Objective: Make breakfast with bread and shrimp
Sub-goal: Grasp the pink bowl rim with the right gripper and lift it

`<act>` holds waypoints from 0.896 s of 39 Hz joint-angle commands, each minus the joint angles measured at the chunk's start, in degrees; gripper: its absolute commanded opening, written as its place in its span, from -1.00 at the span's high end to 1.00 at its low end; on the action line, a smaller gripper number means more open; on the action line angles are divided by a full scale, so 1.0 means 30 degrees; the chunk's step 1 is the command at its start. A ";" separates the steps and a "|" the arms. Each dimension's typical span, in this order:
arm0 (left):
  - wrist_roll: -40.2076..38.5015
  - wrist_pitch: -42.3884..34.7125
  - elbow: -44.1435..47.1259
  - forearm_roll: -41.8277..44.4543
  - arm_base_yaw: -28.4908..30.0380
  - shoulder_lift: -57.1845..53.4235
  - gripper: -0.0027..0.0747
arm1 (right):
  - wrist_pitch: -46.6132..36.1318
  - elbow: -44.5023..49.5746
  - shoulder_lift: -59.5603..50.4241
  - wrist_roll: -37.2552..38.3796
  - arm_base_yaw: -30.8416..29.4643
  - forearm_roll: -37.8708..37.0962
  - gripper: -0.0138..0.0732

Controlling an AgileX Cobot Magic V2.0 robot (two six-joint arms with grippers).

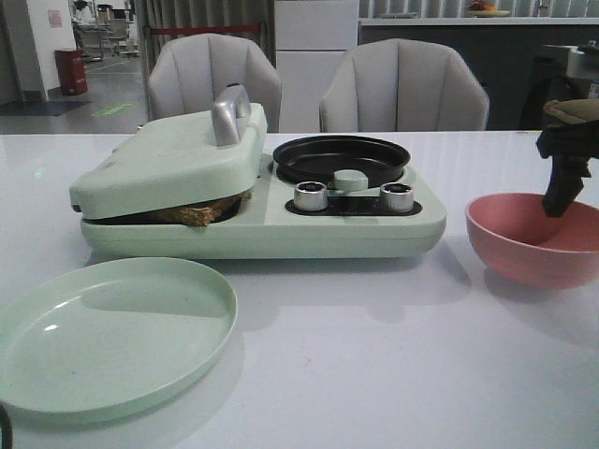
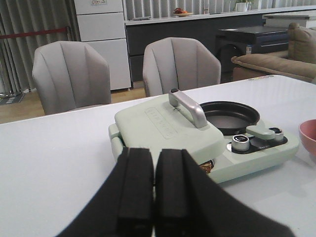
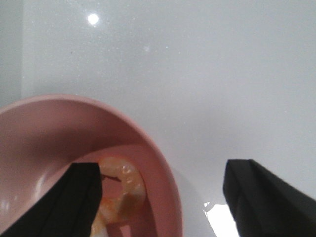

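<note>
Bread [image 1: 198, 213] mostly hidden under lid [image 1: 173, 159]; shrimp [image 3: 121, 190] partly behind right pincer [image 3: 163, 197].

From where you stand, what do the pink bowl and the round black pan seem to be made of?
The pink bowl looks like matte plastic: an even, dull colour with soft highlights. The round black pan looks like metal with a dark non-stick coating, faintly glossy at the rim. Neither is certain.
</note>
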 commanded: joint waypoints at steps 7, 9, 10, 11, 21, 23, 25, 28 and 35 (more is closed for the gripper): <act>-0.0179 -0.1545 -0.0488 -0.0259 -0.0144 0.0242 0.64 | -0.0185 -0.1589 0.0866 -0.0242 -0.0113 -0.0234 -0.25; -0.0179 -0.1545 -0.0488 -0.0259 -0.0144 0.0242 0.64 | 0.0044 -0.1748 0.1072 -0.0242 -0.0113 -0.0185 -0.01; -0.0179 -0.1545 -0.0488 -0.0259 -0.0144 0.0242 0.64 | 0.0157 -0.1840 0.1101 -0.0242 -0.0113 -0.0129 0.09; -0.0179 -0.1545 -0.0488 -0.0259 -0.0144 0.0242 0.64 | 0.0303 -0.1897 0.1103 -0.0242 -0.0113 -0.0108 0.22; -0.0179 -0.1545 -0.0488 -0.0259 -0.0144 0.0242 0.64 | 0.0895 -0.2391 0.1021 -0.0242 -0.0113 -0.0532 0.33; -0.0179 -0.1545 -0.0488 -0.0259 -0.0144 0.0242 0.64 | 0.0874 -0.2391 0.1021 -0.0225 -0.0113 -0.0513 0.33; -0.0179 -0.1545 -0.0488 -0.0259 -0.0144 0.0242 0.64 | 0.0940 -0.2433 0.1021 -0.0178 -0.0113 -0.0229 0.33; -0.0179 -0.1545 -0.0488 -0.0259 -0.0144 0.0242 0.64 | 0.1470 -0.2919 0.0887 -0.0199 -0.0113 -0.0405 0.33; -0.0179 -0.1545 -0.0488 -0.0259 -0.0144 0.0242 0.64 | 0.3105 -0.5602 0.0324 -0.0199 -0.0052 -0.0321 0.33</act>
